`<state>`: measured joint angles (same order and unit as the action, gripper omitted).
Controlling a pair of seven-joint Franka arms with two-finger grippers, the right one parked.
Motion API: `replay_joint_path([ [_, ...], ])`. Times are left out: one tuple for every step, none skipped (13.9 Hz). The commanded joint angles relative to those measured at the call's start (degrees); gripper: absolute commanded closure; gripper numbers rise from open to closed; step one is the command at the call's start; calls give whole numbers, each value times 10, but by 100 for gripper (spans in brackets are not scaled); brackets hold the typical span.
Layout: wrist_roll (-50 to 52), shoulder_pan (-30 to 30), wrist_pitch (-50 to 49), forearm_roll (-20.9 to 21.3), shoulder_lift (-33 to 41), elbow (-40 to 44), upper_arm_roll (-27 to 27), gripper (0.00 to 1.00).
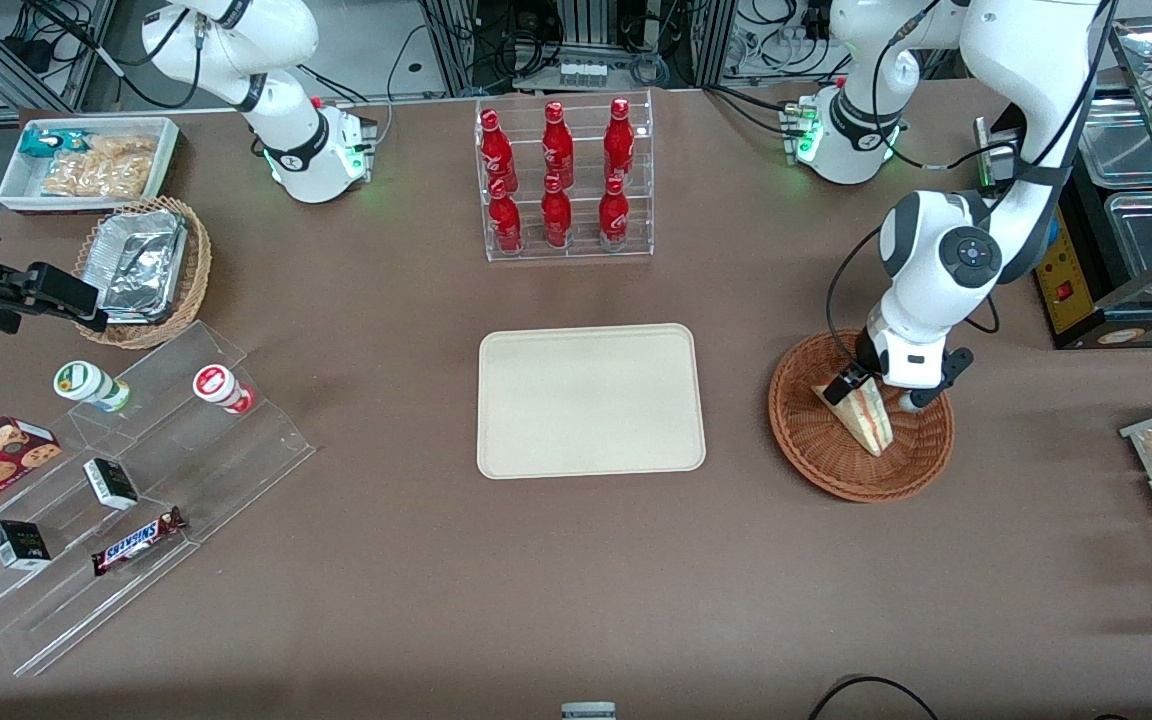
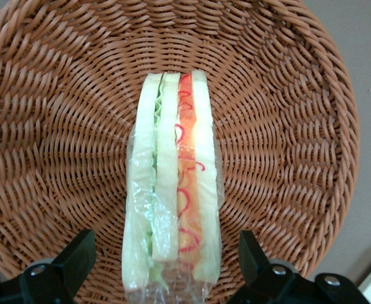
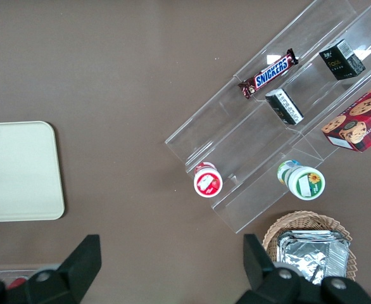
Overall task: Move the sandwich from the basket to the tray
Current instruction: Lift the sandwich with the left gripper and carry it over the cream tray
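The tray (image 1: 591, 400) lies flat on the brown desk (image 1: 576, 580) and makes a good marker for everything else. Toward the parked arm's end of the desk from it sits a clear stepped display (image 1: 116, 500) with a Snickers bar (image 1: 138, 540), two small dark boxes and two round cups, and farther from the front camera than that display a tan wicker basket of foil containers (image 1: 144, 270). Farther from the front camera than the tray stands a clear rack of red bottles (image 1: 564, 180). Toward the working arm's end, near the tray but apart from it, rests the basket (image 1: 816, 460) with the sandwich (image 1: 864, 415) in it, wrapped in clear film. The end effector (image 1: 876, 392) is down over the sandwich, its fingers (image 2: 78, 256) spread apart on either side of the wedge, not touching it.
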<state>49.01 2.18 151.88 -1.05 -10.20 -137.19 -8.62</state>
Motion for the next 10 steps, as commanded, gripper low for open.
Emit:
replay_joint_path([
  [-3, 2, 4, 3, -15, 20, 2, 58],
  [-23, 2, 3, 9, -17, 20, 2, 85],
  [-50, 1, 1, 10, -16, 20, 3, 92],
  [-69, 0, -2, 10, -14, 22, 4, 94],
  [-80, 0, -5, 10, -12, 29, 4, 96],
  [-88, -1, -22, 10, -11, 38, 4, 97],
  [-94, 2, -45, 11, -11, 57, 3, 97],
  [-102, 5, -74, 16, -11, 77, 2, 97],
  [-109, 7, -125, 34, -10, 111, -1, 97],
  [-110, 21, -194, 58, -15, 157, -3, 97],
])
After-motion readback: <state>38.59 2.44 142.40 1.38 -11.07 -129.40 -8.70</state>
